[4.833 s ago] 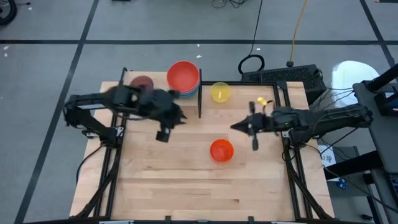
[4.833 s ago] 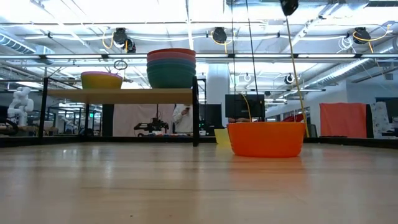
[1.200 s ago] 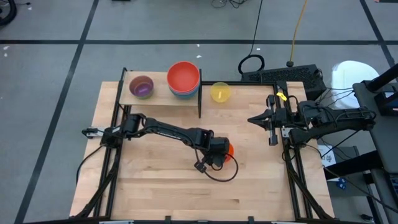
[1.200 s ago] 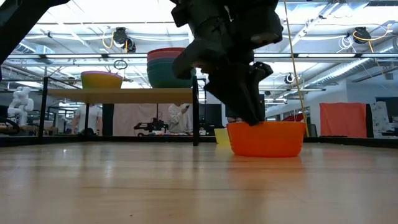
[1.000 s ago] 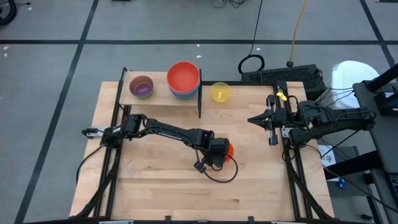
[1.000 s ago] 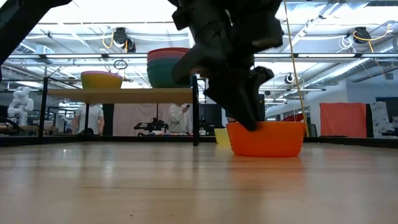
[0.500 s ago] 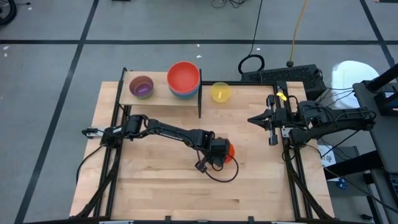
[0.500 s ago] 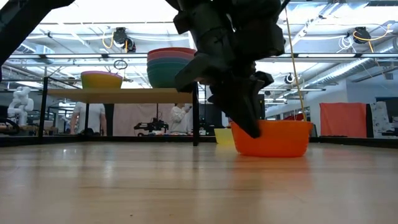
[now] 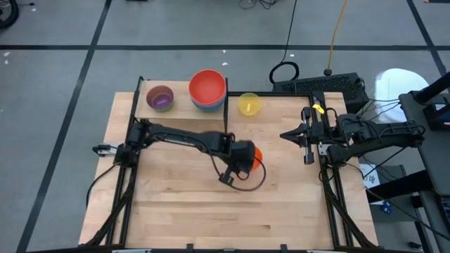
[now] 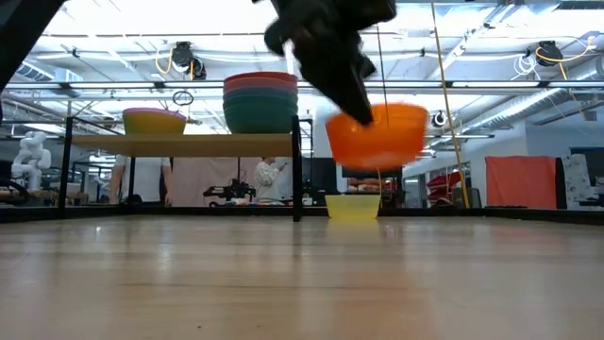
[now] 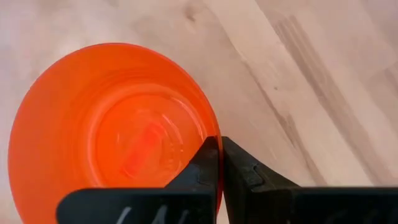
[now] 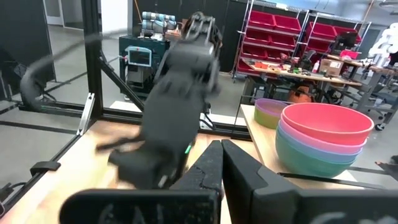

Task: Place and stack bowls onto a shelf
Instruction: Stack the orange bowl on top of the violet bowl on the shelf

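Note:
My left gripper [image 11: 219, 149] is shut on the orange bowl [image 11: 106, 130], which hangs in the air over the table's middle [image 10: 377, 132], its mouth up. In the high view the gripper [image 9: 245, 159] covers most of the bowl [image 9: 256, 154]. On the shelf [image 9: 184, 107] at the far left stand a purple bowl [image 9: 160, 98] and a stack of larger bowls with a red one on top [image 9: 207, 87]. A yellow bowl [image 9: 249, 104] rests on the table right of the shelf's black end bar. My right gripper [image 9: 285, 135] waits shut at the table's right edge. My left gripper pinches the orange bowl's rim [image 11: 210, 132] on the side toward the table's left, one finger inside the bowl and one outside. The fingers slant down from above and from the left. The bowl hangs clear of the table, mouth up.
The shelf's black end bar [image 10: 296, 165] stands between the bowl stack [image 10: 260, 102] and the yellow bowl [image 10: 352, 206]. Bare wood table [image 9: 211, 211] stretches toward the near edge. People stand in the room behind.
My left gripper has taken hold of the orange bowl's rim and risen, going a little toward the table's far edge. The bowl first shifted slightly on the table, then came up clear of it.

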You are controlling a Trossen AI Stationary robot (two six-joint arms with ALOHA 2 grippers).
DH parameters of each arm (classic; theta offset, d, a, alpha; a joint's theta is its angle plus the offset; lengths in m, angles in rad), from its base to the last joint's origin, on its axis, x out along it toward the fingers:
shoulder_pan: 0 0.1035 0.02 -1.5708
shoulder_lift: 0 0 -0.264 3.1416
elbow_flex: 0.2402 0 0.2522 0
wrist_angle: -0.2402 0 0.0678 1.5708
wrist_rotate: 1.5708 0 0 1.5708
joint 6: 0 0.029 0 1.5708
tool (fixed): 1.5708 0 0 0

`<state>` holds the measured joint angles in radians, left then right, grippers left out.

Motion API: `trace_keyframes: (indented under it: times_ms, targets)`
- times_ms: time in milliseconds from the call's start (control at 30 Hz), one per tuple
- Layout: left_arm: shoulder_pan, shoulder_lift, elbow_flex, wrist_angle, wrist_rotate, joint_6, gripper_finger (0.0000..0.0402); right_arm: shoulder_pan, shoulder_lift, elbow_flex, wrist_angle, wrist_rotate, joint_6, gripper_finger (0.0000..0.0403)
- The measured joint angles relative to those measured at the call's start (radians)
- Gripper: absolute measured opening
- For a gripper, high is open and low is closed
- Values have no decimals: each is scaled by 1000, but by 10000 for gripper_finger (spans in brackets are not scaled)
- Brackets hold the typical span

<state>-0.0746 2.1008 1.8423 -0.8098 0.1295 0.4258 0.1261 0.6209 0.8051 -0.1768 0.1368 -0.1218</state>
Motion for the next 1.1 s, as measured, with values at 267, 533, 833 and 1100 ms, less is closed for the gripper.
trace_keyframes:
  times_ms: [267, 533, 833, 1100]
  targets:
    - [12, -206, 0, -50, -59, -81, 3, 0, 0, 0, -2, 1, 0, 0]
    - [14, -394, 1, -115, -344, -243, 3, -2, 1, 0, -4, 7, -1, 0]
    - [36, -545, 1, -217, -687, -434, 3, -7, 5, 0, -23, 26, 2, 0]
    - [106, -641, 2, -345, -861, -621, 3, -8, 8, 0, -26, 26, 3, 0]
